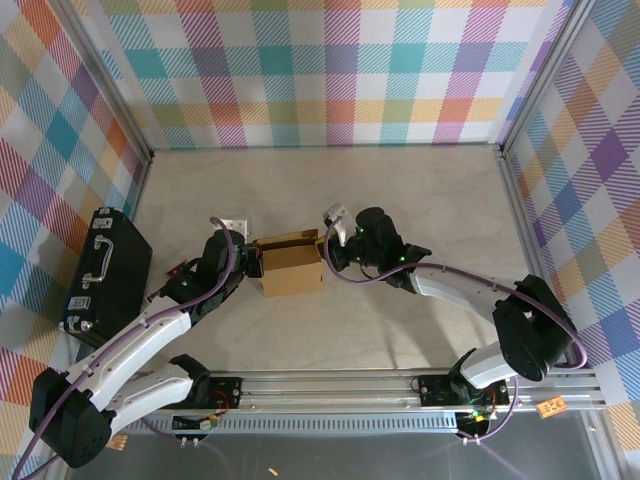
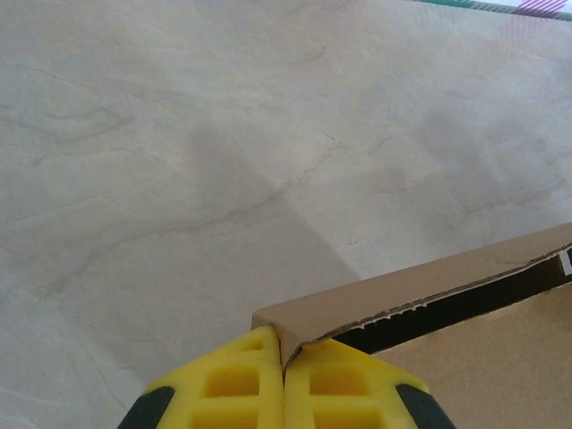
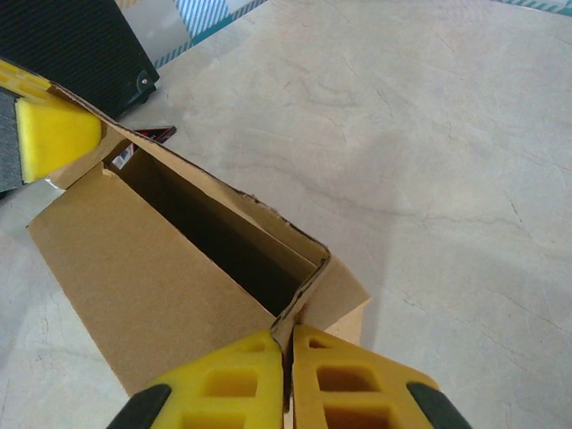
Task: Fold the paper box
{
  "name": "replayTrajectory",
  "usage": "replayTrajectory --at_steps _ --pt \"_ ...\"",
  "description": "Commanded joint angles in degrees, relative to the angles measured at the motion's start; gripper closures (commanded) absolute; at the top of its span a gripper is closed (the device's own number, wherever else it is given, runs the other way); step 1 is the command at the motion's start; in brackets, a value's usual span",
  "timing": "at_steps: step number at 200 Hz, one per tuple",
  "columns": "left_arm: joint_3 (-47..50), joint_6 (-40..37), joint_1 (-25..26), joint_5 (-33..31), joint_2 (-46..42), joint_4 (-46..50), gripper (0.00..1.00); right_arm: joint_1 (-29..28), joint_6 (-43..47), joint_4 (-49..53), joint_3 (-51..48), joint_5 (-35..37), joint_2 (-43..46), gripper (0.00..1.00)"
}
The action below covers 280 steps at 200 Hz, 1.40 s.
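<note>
The paper box (image 1: pixel 291 264) is plain brown cardboard, standing partly formed in the middle of the table between both arms. My left gripper (image 1: pixel 250 259) pinches its left wall; in the left wrist view the yellow fingers (image 2: pixel 234 384) are shut on a cardboard corner of the box (image 2: pixel 402 295). My right gripper (image 1: pixel 330 252) pinches the right wall. In the right wrist view its yellow fingers (image 3: pixel 344 380) close on the box's (image 3: pixel 152 268) wall edge beside the dark open cavity. The left gripper's yellow finger (image 3: pixel 54 130) shows at the box's far end.
A black hard case (image 1: pixel 107 270) with a handle lies at the table's left edge, behind the left arm, its corner (image 3: pixel 85 40) also in the right wrist view. Aluminium frame rails and checked walls enclose the pale marbled tabletop (image 1: pixel 330 190).
</note>
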State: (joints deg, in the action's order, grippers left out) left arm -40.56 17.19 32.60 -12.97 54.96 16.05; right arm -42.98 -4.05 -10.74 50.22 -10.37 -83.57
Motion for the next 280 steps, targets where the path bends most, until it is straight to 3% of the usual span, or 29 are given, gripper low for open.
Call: replayTrajectory --at_steps 1,175,184,195,218,280 --pt "-2.25 1.13 1.85 6.82 0.50 4.21 1.00 -1.98 0.57 4.22 -0.91 -2.32 -2.21 0.91" --pt "-9.86 4.81 1.47 2.89 3.73 12.80 1.00 -1.76 1.11 4.51 -1.70 -1.41 -1.95 0.93" --pt "-9.95 4.34 1.44 2.48 3.58 13.69 0.97 -1.75 1.06 4.55 -1.77 -1.32 -1.86 0.93" --pt "-9.74 4.25 1.41 2.33 3.57 14.67 0.84 -1.76 1.06 4.60 -1.79 -1.10 -1.72 0.93" --pt "-9.51 4.31 1.37 3.50 4.22 16.09 0.80 -1.80 1.09 4.66 -1.83 -0.79 -1.75 0.94" --pt "-12.31 4.01 1.26 3.23 6.45 21.25 0.81 -1.75 1.16 4.90 -2.05 -0.66 -1.16 0.94"
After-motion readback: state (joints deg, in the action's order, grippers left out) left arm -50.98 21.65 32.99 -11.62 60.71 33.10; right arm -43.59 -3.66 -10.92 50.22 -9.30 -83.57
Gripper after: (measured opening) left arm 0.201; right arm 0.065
